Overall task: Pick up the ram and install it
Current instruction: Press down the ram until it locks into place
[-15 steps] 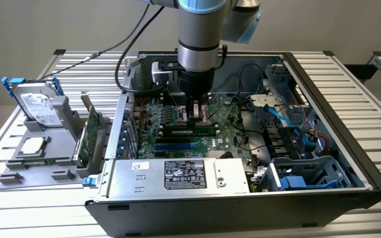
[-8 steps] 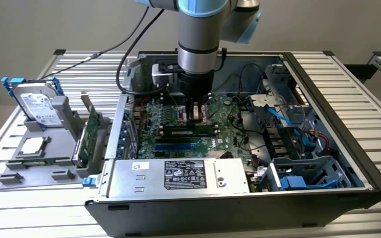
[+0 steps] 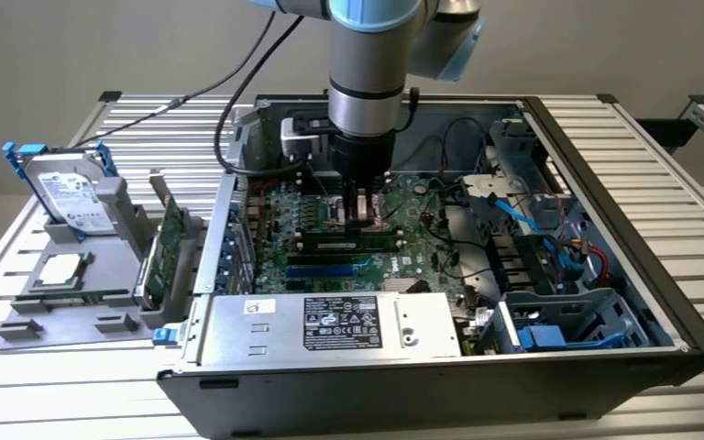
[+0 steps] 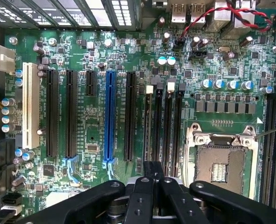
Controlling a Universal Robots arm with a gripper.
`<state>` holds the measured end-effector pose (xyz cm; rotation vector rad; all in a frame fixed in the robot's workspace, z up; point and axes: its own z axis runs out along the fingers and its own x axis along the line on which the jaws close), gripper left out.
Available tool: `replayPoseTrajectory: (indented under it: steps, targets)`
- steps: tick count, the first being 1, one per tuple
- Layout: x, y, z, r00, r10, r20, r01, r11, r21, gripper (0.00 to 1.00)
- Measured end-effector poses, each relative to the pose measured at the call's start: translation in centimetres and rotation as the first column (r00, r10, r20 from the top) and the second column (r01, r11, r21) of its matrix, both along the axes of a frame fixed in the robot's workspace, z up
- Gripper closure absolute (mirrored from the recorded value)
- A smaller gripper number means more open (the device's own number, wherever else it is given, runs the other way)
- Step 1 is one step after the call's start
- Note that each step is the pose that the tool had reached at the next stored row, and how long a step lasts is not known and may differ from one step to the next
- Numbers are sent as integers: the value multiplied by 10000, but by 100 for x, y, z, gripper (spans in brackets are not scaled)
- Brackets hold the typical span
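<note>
Plainly, by label:
Hand: the hand (image 3: 358, 213) hangs low inside the open computer case (image 3: 621, 229), fingers pressed together, just above the motherboard (image 3: 327, 240).
Ram: a dark-green ram (image 3: 346, 243) stick lies along the memory slots directly under the hand; whether the fingers touch it, I cannot tell.
Wrist view: past the black fingers (image 4: 153, 186) it shows the empty processor socket (image 4: 220, 161), a blue expansion slot (image 4: 110, 116) and a white slot (image 4: 31, 105).
Exterior view: beside the case, well away from the hand, a grey holder (image 3: 107, 316) on the tabletop (image 3: 645, 128) carries a hard drive (image 3: 69, 194), a square silver processor (image 3: 61, 268) and a green expansion card (image 3: 171, 240).
In the way: the arm (image 3: 370, 73) hides the board behind the hand.
Case contents: silver power supply (image 3: 327, 321), blue cables (image 3: 517, 213).
</note>
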<state>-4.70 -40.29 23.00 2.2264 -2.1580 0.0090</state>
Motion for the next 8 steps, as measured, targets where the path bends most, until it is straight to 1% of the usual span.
replayPoseTrajectory:
  steps: [1,4,6,8]
  targets:
    - [-1,-2,31,10000,1,-9,-1,10000,-11,89]
    - [-1,-2,109,10000,0,-24,0,10000,-14,89]
    - [-1,-2,144,10000,1,-31,-1,10000,-12,89]
    - [-1,-2,151,10000,0,-33,0,10000,-11,89]
